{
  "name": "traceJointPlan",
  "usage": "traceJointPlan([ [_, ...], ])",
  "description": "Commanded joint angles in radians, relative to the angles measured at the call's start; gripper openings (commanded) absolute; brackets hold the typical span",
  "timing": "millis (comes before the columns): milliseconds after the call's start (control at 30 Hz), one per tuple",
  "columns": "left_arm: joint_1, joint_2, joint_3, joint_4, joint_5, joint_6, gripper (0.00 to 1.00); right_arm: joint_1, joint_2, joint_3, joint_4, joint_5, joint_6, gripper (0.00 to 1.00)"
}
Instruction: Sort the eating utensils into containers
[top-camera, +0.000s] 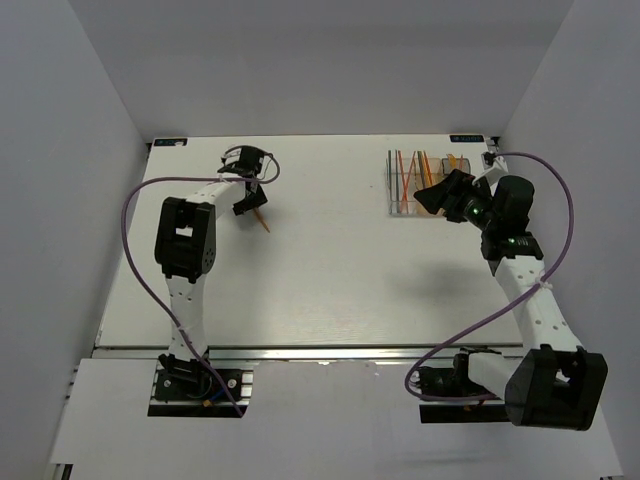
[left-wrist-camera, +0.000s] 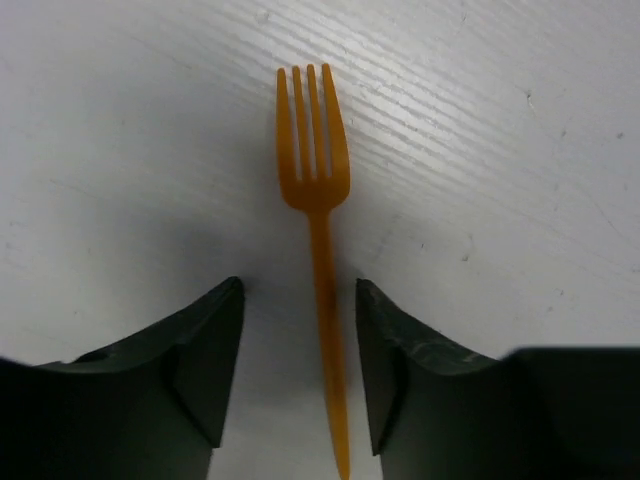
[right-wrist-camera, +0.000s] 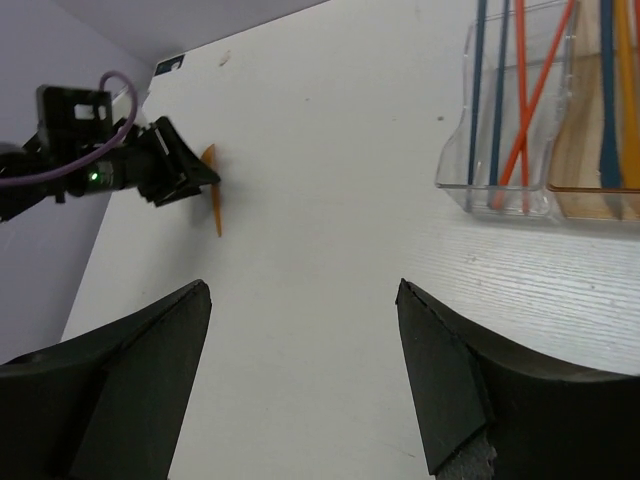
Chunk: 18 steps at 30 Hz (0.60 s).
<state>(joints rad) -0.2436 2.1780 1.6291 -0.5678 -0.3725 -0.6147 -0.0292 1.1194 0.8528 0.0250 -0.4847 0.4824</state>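
An orange fork (left-wrist-camera: 312, 150) lies flat on the white table, tines pointing away from the wrist camera. My left gripper (left-wrist-camera: 300, 282) is open, its jaws on either side of the fork's handle with a gap on each side. In the top view the fork (top-camera: 262, 221) sticks out below the left gripper (top-camera: 248, 205) left of centre. The containers (top-camera: 405, 182) stand at the far right, holding several red, orange and dark blue utensils. My right gripper (top-camera: 432, 195) is open and empty just in front of them.
In the right wrist view the clear bin (right-wrist-camera: 500, 150) and the orange-tinted bin (right-wrist-camera: 600, 195) are at the upper right, and the left gripper (right-wrist-camera: 175, 175) with the fork (right-wrist-camera: 215, 205) at the far left. The right arm covers part of the bin row.
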Motion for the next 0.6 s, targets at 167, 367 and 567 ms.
traceJointPlan([
  [167, 0.009, 0.066, 0.101, -0.035, 0.041, 0.029, 0.26, 0.028, -0.075, 0.006, -0.023, -0.029, -0.045, 0.80],
  [367, 0.010, 0.057, 0.052, -0.060, 0.119, 0.023, 0.00, 0.054, -0.066, 0.025, -0.045, -0.103, -0.054, 0.89],
  [567, -0.045, -0.182, -0.219, 0.106, 0.288, -0.008, 0.00, 0.194, 0.087, -0.011, 0.061, -0.190, -0.061, 0.89],
])
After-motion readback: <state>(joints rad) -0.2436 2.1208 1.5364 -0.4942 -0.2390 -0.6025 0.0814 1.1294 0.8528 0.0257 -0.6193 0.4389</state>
